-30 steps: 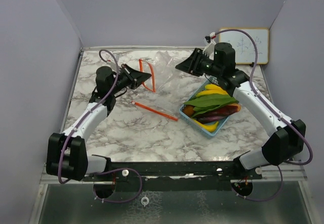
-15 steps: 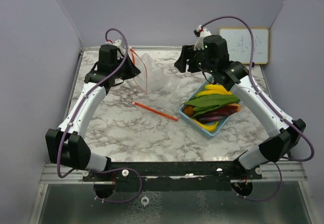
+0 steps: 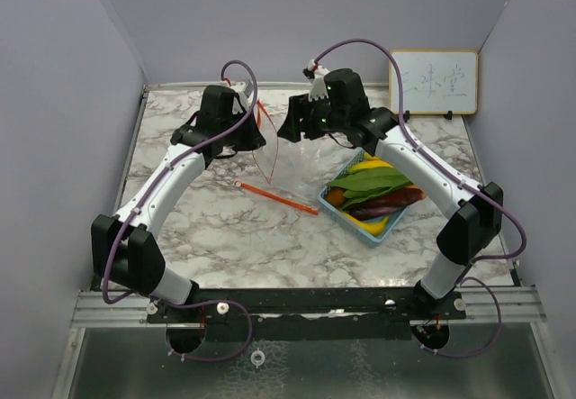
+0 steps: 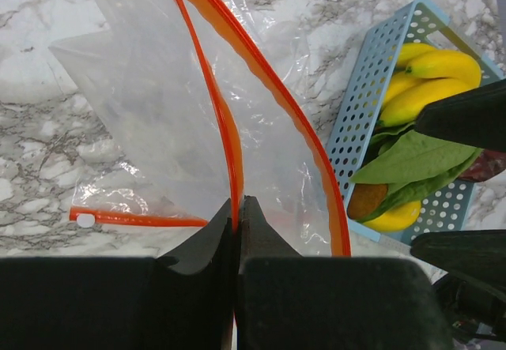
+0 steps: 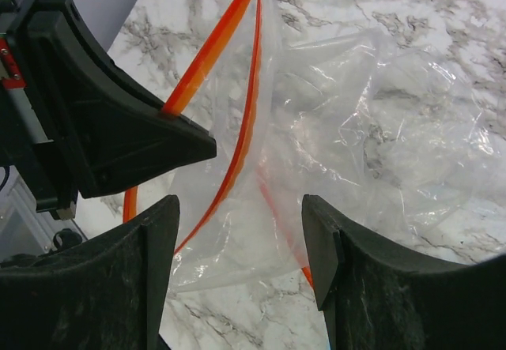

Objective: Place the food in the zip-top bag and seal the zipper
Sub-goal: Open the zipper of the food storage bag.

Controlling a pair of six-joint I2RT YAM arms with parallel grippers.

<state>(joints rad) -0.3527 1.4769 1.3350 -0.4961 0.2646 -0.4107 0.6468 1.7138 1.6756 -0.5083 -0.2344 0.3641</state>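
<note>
Left hand pinches the bag, right hand gaping opposite, basket beside.

Right pincer agape, left pincer pinching bag (orange-rimmed)

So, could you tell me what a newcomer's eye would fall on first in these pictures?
The clear zip-top bag with its orange zipper, held up by the shut left tool over the far middle of the table, mouth gaping. The open right tool hovers right beside it. To the right sits the light blue basket, heaped with toy food: yellow bananas, green leaves.
</note>
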